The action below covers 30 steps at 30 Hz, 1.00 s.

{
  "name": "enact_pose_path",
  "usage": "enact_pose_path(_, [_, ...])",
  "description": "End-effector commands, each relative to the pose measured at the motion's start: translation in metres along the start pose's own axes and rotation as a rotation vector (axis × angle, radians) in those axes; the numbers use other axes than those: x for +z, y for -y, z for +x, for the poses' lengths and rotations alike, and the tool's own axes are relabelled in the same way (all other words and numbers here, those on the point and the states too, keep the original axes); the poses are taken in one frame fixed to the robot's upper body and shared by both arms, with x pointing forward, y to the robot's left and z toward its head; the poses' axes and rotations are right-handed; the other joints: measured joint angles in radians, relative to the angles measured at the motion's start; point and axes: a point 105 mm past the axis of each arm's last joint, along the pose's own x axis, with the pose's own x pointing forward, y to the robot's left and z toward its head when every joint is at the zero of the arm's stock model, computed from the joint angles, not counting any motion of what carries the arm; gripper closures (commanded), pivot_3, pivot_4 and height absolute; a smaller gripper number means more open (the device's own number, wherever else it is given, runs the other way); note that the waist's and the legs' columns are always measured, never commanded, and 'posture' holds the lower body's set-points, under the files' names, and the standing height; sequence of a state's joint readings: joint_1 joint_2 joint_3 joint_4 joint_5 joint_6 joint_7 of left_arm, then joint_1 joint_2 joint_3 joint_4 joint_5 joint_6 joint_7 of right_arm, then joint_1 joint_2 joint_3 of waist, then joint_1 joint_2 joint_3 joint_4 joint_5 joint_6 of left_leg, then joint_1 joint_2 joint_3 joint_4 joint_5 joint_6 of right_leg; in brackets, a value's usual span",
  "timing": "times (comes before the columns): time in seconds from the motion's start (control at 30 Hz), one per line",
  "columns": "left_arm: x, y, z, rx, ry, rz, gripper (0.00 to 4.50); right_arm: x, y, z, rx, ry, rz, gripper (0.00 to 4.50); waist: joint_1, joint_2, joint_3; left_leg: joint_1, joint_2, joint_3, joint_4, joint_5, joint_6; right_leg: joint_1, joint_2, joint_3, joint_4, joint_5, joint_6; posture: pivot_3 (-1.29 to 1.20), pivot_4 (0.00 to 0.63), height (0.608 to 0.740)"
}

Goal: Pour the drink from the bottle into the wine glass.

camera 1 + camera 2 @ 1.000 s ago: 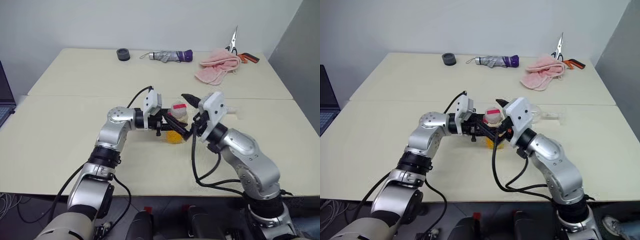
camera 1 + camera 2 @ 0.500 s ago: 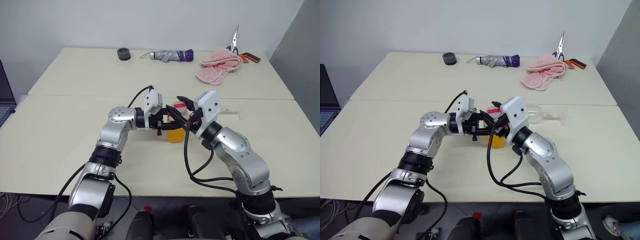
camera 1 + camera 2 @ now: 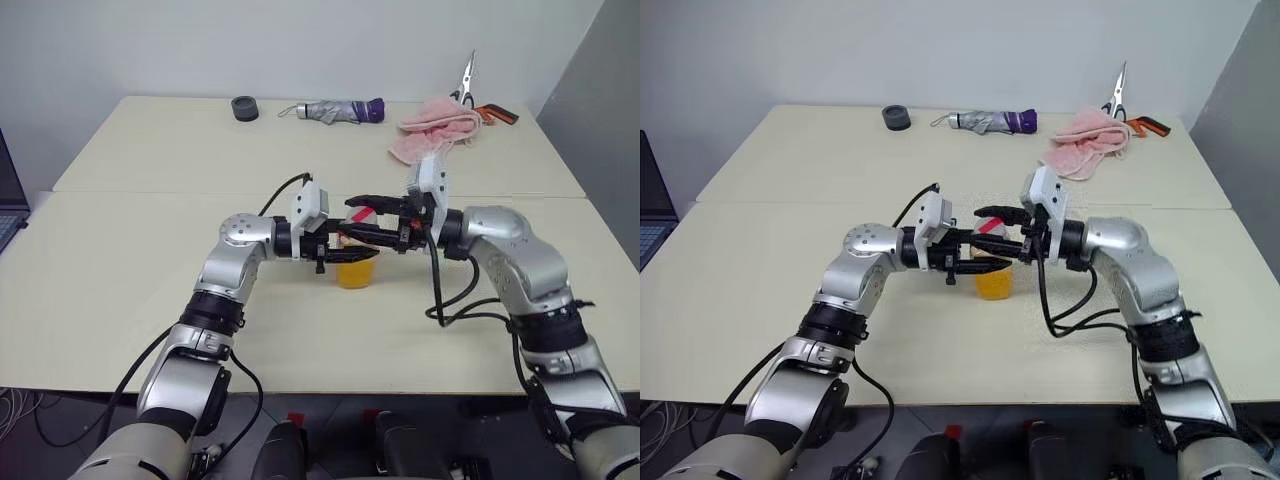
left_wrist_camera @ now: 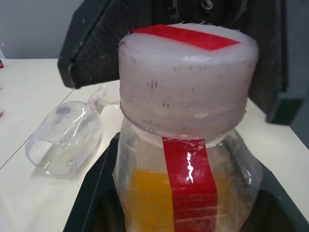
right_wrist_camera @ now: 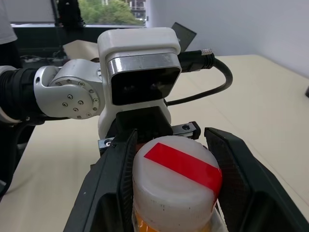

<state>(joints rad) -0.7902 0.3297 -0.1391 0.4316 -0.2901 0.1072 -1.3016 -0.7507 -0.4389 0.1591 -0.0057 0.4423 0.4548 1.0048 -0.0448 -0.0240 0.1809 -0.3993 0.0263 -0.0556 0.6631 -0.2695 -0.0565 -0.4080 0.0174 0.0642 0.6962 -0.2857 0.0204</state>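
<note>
The left gripper jaws are holding the bottle by its body; the right gripper jaws are sitting narrowly around its cap

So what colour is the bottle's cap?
Whitish cap with a red tape stripe; clearest in the right wrist view.

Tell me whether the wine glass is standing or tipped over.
Tipped over. The wine glass lies on its side on the table, its open mouth facing sideways, behind the bottle.

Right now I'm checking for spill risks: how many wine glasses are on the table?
1. The wine glass lies on its side on the table, just beyond the bottle. None seem hidden.
</note>
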Motion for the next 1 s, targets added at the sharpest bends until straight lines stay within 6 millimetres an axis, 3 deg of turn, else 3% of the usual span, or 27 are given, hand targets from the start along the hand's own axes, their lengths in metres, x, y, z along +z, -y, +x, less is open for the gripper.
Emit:
enact_pose_path(0.03, [0.015, 0.000, -0.003, -0.008, 0.027, 0.059, 2.63, 0.014, 0.017, -0.011, -0.107, 0.049, -0.056, 2.27, 0.000, 0.000, 0.000, 0.000, 0.000, 0.000, 0.000, 0.000, 0.000, 0.000, -0.001, 0.000, 0.000, 0.000, 0.000, 0.00, 0.150, 0.740])
enact_pose_path(0.23, [0.013, 0.000, -0.006, 0.007, 0.024, 0.053, 2.63, 0.026, -0.007, -0.021, -0.206, 0.126, -0.080, 0.19, 0.010, 0.000, 0.000, -0.001, 0.000, 0.000, 0.000, 0.000, 0.000, -0.001, -0.002, 0.001, 0.000, 0.000, 0.000, 0.00, 0.150, 0.740])
enact_pose_path(0.33, [0.014, 0.000, -0.007, 0.011, 0.023, 0.051, 2.63, 0.023, -0.030, -0.016, -0.237, 0.135, -0.081, 0.16, 0.013, 0.000, 0.000, -0.001, 0.000, 0.000, 0.000, 0.000, 0.000, -0.001, -0.002, 0.001, 0.000, 0.000, 0.000, 0.00, 0.150, 0.740])
enact_pose_path(0.43, [0.014, -0.001, -0.007, 0.012, 0.024, 0.050, 2.63, 0.023, -0.036, -0.008, -0.307, 0.154, -0.089, 0.16, 0.009, 0.000, 0.000, 0.000, 0.000, 0.001, 0.001, 0.000, 0.000, -0.001, -0.001, 0.001, 0.001, 0.000, 0.000, 0.00, 0.150, 0.740])
enact_pose_path(0.7, [0.015, -0.001, -0.005, 0.003, 0.026, 0.052, 2.63, 0.016, -0.021, -0.006, -0.422, 0.115, -0.160, 0.16, 0.010, 0.000, 0.000, 0.000, 0.000, 0.001, 0.001, 0.000, 0.000, 0.000, 0.001, 0.001, 0.001, 0.000, 0.000, 0.00, 0.150, 0.740])
enact_pose_path(1.0, [0.015, -0.001, -0.004, 0.009, 0.034, 0.050, 2.63, 0.008, -0.012, -0.018, -0.467, 0.073, -0.154, 0.16, 0.011, 0.000, 0.000, 0.000, 0.000, 0.001, 0.001, 0.000, 0.000, 0.000, 0.000, 0.001, 0.001, 0.000, 0.000, 0.00, 0.150, 0.740])
